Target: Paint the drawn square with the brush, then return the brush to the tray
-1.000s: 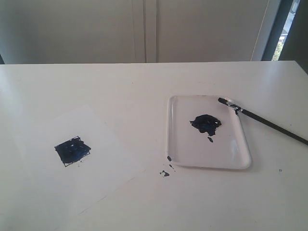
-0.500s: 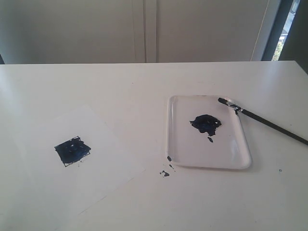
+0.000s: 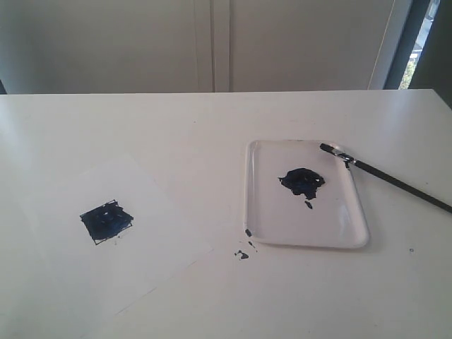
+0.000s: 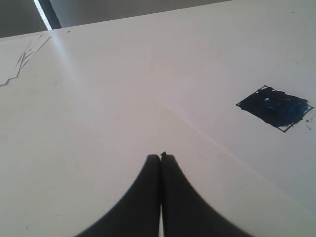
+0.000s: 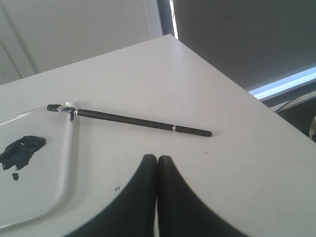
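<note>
white table [image 3: 212,120], brush [image 3: 386,179] handle beyond the exterior view's edge

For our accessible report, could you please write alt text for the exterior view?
A white table holds a white tray with a dark blue paint blob; a black brush lies with its tip on the tray's far right corner, handle on the table. To the left, a sheet of paper bears a square smeared dark blue.

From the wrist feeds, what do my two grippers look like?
The left gripper and the right gripper each show two plain black fingers, broad at the base, curving to narrow tips. No markings or cables visible; the arms are out of view.
</note>
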